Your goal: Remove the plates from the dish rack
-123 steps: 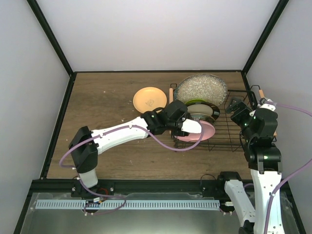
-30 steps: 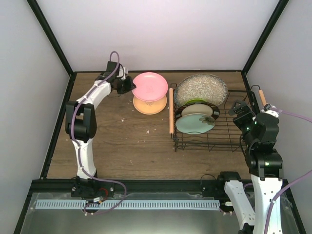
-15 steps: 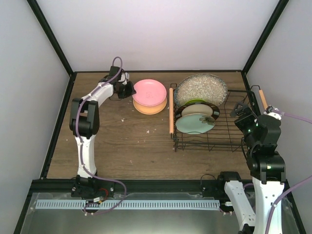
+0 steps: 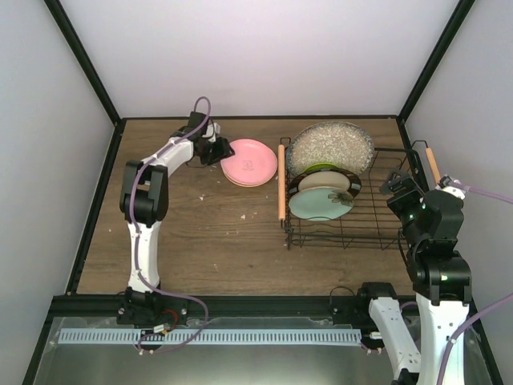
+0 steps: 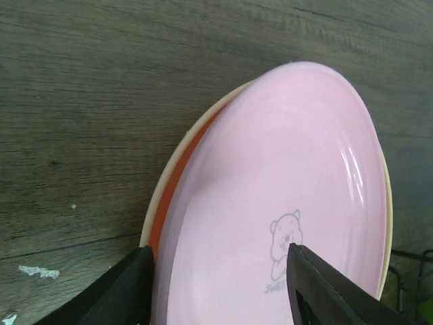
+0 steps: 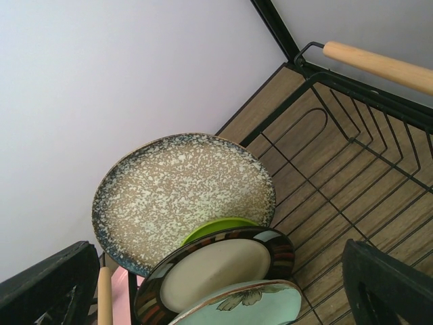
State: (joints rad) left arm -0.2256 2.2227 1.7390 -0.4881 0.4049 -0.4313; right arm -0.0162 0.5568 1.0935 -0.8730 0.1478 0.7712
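Plates (image 4: 250,162) out of the dish rack (image 4: 385,220) number two: the pink plate (image 5: 284,189) lies on the pale orange plate (image 5: 177,183) on the table (image 4: 184,233), at the rack's 10 o'clock. Four stand on edge in the rack's 9 o'clock half: speckled grey plate (image 4: 332,147), lime green plate (image 4: 318,168), brown-rimmed cream plate (image 4: 325,181), mint flower plate (image 4: 322,204). By my count a third is done. Left tool (image 5: 220,252) sits spread wide astride the pink rim, apparently gripping nothing. Right tool (image 6: 220,250) hangs open and empty near the rack's 3 o'clock side
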